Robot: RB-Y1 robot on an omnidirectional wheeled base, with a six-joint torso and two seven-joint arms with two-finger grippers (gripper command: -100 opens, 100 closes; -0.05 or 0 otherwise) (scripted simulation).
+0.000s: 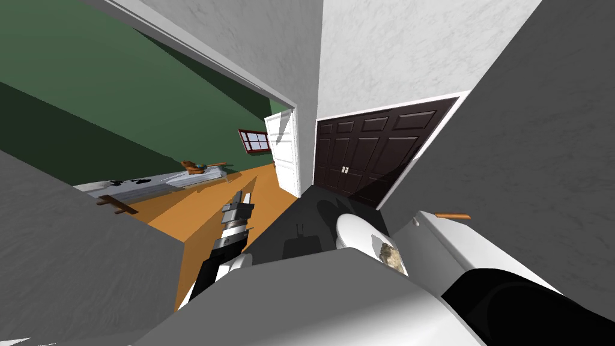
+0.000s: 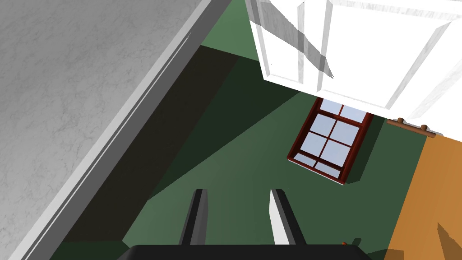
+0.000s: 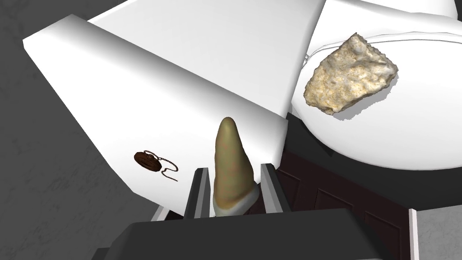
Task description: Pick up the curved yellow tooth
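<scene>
The right gripper (image 3: 234, 168) is clenched on the curved yellow tooth (image 3: 232, 174), its two blades pressing the olive-yellow sides just above the pale root end. The tooth points out over the white toilet tank top (image 3: 158, 81). I cannot say for sure whether it is clear of that surface. A small brown trinket (image 3: 148, 161) with a thin cord lies on the tank top beside the gripper. A rough beige lump (image 3: 349, 74) rests on the toilet lid (image 3: 406, 135), with the tank at about three o'clock from it in the head view. The left gripper (image 1: 243, 201), at about ten o'clock from the lump, has its fingers apart, grasping nothing.
</scene>
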